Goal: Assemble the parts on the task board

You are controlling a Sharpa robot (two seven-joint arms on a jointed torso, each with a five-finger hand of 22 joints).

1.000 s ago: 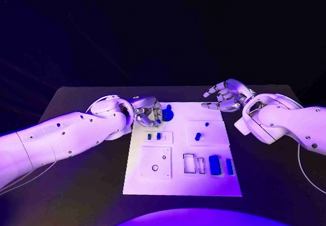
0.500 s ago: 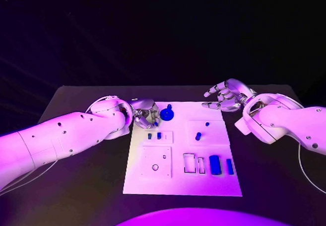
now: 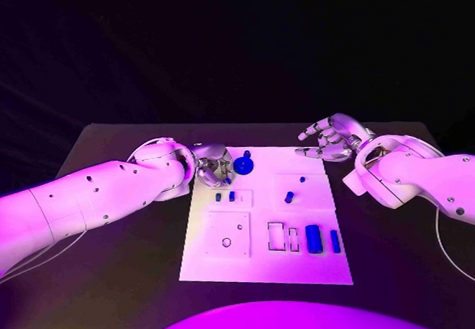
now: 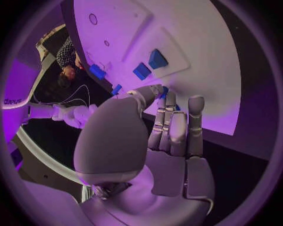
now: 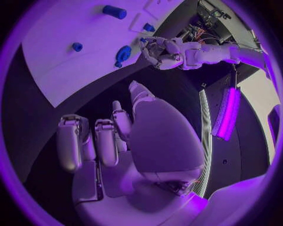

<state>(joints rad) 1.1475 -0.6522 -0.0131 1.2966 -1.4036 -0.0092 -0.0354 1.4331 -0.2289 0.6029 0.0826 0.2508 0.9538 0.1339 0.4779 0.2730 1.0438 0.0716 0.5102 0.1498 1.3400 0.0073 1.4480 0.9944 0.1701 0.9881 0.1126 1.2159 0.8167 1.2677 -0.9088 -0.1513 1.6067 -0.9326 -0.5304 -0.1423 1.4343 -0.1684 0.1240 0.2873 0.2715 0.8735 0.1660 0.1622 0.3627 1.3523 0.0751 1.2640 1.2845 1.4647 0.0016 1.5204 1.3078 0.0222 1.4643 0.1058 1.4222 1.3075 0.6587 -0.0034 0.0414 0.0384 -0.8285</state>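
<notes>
My left hand (image 3: 213,167) pinches a small blue peg beside the round blue part (image 3: 242,164) at the task board (image 3: 265,268)'s eleven o'clock corner; a tilt could jam it, while my right hand (image 3: 328,139) hovers spread, empty.

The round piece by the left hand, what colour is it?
Blue. The round piece shows best in the head view, beside the left hand.

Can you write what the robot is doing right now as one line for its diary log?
left hand: pinching small blue peg beside round blue part | right hand: open, off task board
</notes>
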